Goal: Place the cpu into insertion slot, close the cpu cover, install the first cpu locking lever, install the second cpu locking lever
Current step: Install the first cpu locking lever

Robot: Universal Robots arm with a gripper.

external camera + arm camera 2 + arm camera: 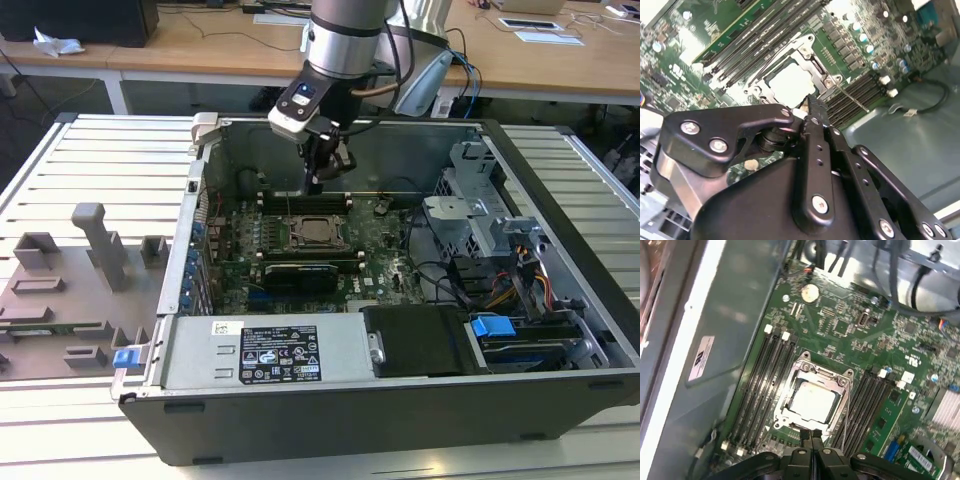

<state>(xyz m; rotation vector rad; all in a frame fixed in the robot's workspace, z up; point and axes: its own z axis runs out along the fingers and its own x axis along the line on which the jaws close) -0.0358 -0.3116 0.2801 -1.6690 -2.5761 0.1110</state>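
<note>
— Where do we stand on the socket job?

— From my seat, the cpu (812,402) is down in the insertion slot (845,374). It lies flat and square to it, with its silver top showing through the window of the cpu cover (820,374). The cover looks folded down over the chip, so I'd count the first two steps as done.

— And the levers?

— That's the open part. In both wrist views I see one wire lever (852,99) running along the side of the socket, next to a bank of memory slots (867,400). In the second wrist view it seems to angle away from the frame, so I judge it not latched. I can't make out the other lever well enough to call it.

— What's the gripper doing?

— The gripper (812,434) hangs well above the edge of the socket, clear of the cover's rim. Its fingers are pressed together with nothing between them. The tips don't touch the metal. In the exterior view the gripper is inside the open computer case (560,330) on the bench (80,150), above the motherboard (390,240).
</note>
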